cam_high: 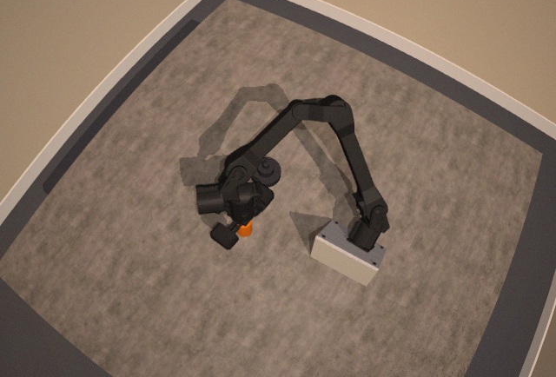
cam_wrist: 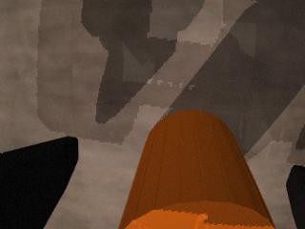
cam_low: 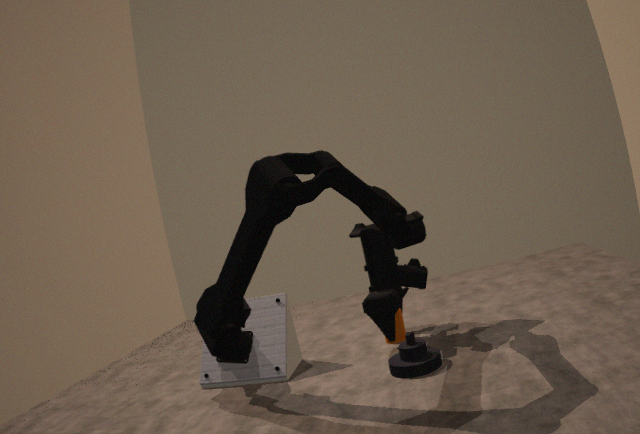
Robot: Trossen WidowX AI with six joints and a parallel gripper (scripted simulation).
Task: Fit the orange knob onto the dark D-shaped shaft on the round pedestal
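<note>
The orange knob [cam_high: 244, 230] [cam_low: 399, 330] [cam_wrist: 197, 167] stands upright on the table, partly hidden by the gripper in the top and exterior views. My gripper [cam_high: 242, 220] [cam_wrist: 188, 165] points down over the knob and is wide open. In the wrist view its fingers are on either side of the knob, with a gap on each side. The knob's top is cut off by the lower edge of that view, so its hole is hidden. The round pedestal [cam_high: 272, 178] [cam_low: 416, 365] stands close to the knob, partly under the forearm in the top view. Its dark shaft [cam_high: 265, 163] [cam_low: 409, 337] is bare; its flat side cannot be made out.
The arm's base is mounted on a pale wedge-shaped block [cam_high: 343, 260] [cam_low: 268, 336], well away from the knob. The forearm [cam_high: 274, 135] passes above the table beside the pedestal. Shadows of the arm lie across the table [cam_high: 269, 319].
</note>
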